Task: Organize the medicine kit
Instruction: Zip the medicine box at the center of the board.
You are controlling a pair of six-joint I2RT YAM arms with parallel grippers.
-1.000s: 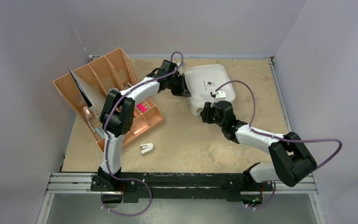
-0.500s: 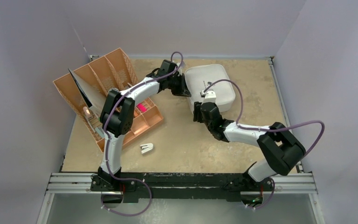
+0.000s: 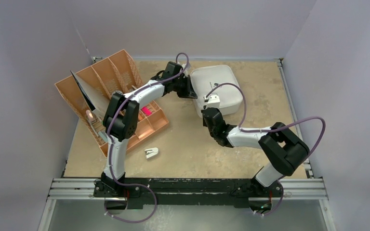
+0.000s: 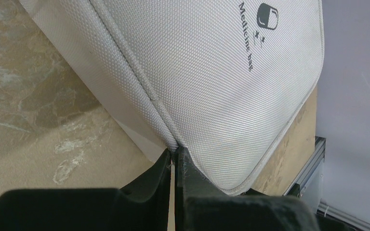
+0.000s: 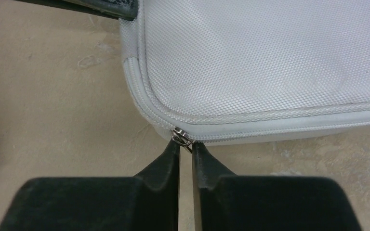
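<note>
The medicine kit [image 3: 219,86], a light grey zip case with its lid down, lies at the back middle of the table. Its textured lid [image 4: 212,72] carries a small dark pill logo [image 4: 267,15]. My left gripper [image 3: 191,91] is at the kit's left side, shut on the raised seam of the lid [image 4: 175,153]. My right gripper [image 3: 207,111] is at the kit's near left corner [image 5: 144,96]. Its fingertips are closed on the small metal zipper pull [image 5: 180,137].
A tan-orange divided organizer [image 3: 106,86] stands at the left, with a pink item [image 3: 147,110] in its near tray. A small white object [image 3: 151,153] lies on the table in front of it. Grey walls close in the back and both sides.
My right gripper slid left along the kit's near edge to its corner, widened, then closed on the zipper pull. My left gripper kept its hold and did not move.
</note>
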